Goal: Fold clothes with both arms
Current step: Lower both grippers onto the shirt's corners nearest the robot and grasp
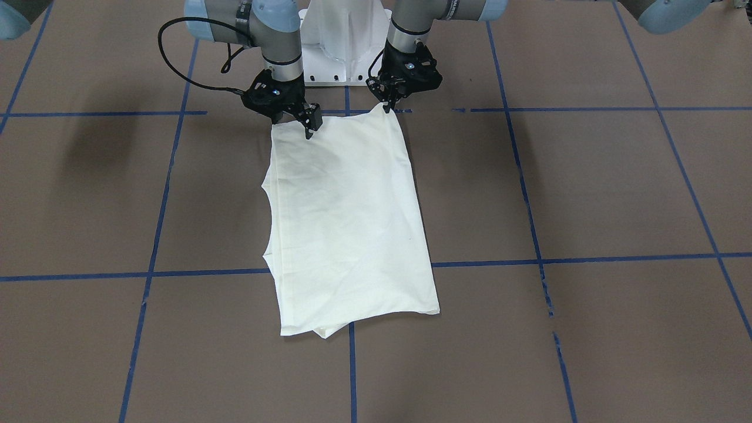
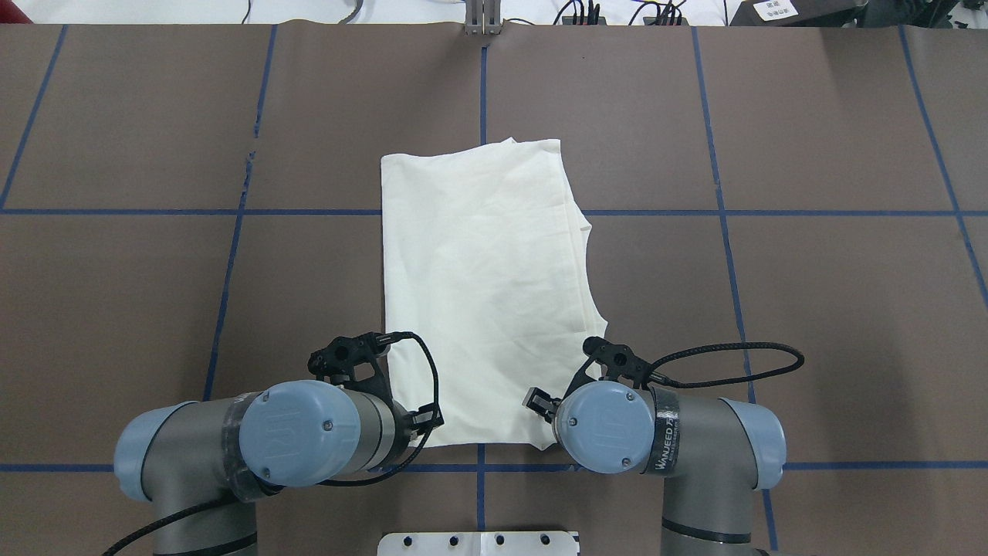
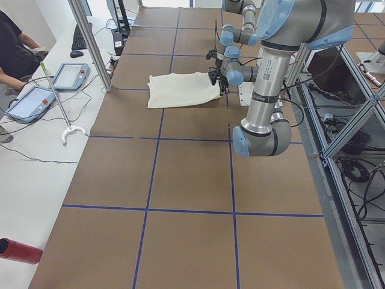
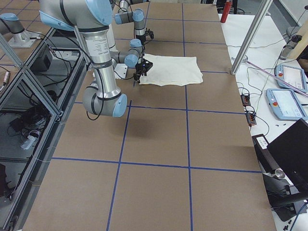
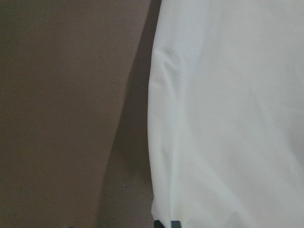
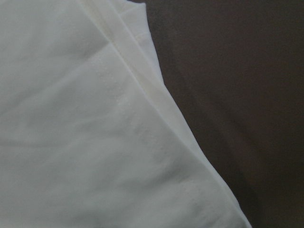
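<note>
Brown paper covers the table (image 2: 116, 309), crossed by blue tape lines (image 2: 154, 210). Seen from overhead, the left arm (image 2: 301, 432) hides the near left corner of the T-shirt (image 2: 478, 293); there the left gripper (image 1: 388, 107) is pinched onto the cloth, which peaks up to it. The T-shirt lies mid-table, folded to a long rectangle, plain cream side up, layered edges stepping out on its right. The right gripper (image 1: 308, 130) meets the near edge; whether it clamps, I cannot tell.
</note>
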Tool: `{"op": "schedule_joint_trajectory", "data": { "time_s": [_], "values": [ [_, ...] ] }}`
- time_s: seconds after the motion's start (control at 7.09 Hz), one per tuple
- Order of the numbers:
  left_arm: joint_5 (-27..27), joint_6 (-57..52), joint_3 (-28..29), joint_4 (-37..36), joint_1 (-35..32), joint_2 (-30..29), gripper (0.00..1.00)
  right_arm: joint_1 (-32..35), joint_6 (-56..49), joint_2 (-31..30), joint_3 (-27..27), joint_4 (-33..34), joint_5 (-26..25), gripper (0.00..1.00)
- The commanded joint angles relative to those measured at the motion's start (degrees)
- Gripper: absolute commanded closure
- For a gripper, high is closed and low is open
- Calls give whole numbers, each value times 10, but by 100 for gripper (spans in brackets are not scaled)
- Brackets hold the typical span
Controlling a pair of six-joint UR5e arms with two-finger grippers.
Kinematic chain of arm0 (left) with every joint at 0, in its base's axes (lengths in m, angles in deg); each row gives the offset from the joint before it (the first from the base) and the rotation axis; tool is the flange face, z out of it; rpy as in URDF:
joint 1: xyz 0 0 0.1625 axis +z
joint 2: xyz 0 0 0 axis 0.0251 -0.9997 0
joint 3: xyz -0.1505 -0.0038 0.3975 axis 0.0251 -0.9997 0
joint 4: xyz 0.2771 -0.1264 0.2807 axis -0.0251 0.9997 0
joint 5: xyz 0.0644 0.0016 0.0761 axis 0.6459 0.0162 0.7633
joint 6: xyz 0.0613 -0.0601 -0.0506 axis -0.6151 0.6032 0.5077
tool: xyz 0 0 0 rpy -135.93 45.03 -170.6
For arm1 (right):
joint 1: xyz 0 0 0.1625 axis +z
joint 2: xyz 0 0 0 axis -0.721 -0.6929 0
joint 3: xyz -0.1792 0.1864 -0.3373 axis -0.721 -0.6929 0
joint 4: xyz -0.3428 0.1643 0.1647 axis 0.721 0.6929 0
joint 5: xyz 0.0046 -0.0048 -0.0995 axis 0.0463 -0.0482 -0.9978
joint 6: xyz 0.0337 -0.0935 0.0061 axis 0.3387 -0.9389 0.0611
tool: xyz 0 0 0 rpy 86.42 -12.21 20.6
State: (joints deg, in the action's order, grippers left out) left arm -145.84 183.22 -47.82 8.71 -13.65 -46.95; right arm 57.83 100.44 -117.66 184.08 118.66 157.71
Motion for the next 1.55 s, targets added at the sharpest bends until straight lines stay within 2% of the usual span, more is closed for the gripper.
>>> {"op": "schedule_joint_trajectory", "data": {
  "time_s": [0.0,0.14,0.28,0.42,0.85,1.13,1.41],
  "values": [
    [0,0,0,-1,0,-2,100,1,1,0,2,0,2,57],
    [0,0,0,-1,0,-2,100,1,0,0,4,1,4,83],
    [0,0,0,-1,-1,-1,100,3,-2,1,7,1,6,94],
    [0,0,1,-1,-1,-1,100,5,-3,5,6,1,6,100],
    [0,-1,1,-1,-1,-4,100,15,2,26,7,1,3,100],
    [-4,-4,-8,-3,-1,-4,100,22,0,17,50,4,16,100],
    [-2,-10,-41,-7,2,3,100,13,1,9,97,7,27,100]
  ]
}}
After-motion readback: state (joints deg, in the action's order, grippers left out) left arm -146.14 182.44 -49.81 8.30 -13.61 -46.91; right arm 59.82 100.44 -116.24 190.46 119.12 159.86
